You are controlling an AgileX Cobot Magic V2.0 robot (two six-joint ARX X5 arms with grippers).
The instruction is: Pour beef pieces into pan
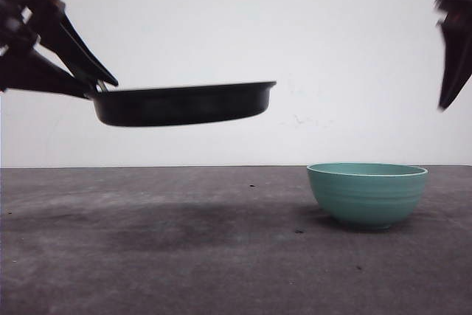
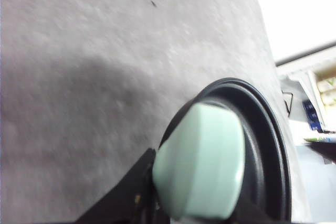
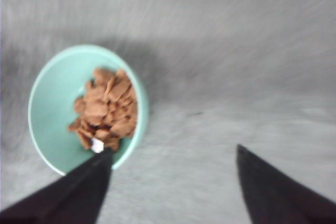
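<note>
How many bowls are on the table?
1. The teal bowl sits on the grey table toward the right, with the beef pieces heaped inside it. The black pan is no bowl; the left gripper holds it in the air.

One pan [image 1: 184, 103], one bowl [image 1: 367, 194], two hands [image 1: 88, 79] [image 1: 451, 71]

Left claw [image 1: 92, 86] holds pan [image 1: 184, 103] aloft; bowl [image 1: 366, 194] on table [image 1: 147, 256].

Pan [image 1: 184, 103] aloft at left; bowl [image 1: 366, 194] on table [image 1: 147, 256] right, beef pieces [image 3: 106, 109] inside.
</note>
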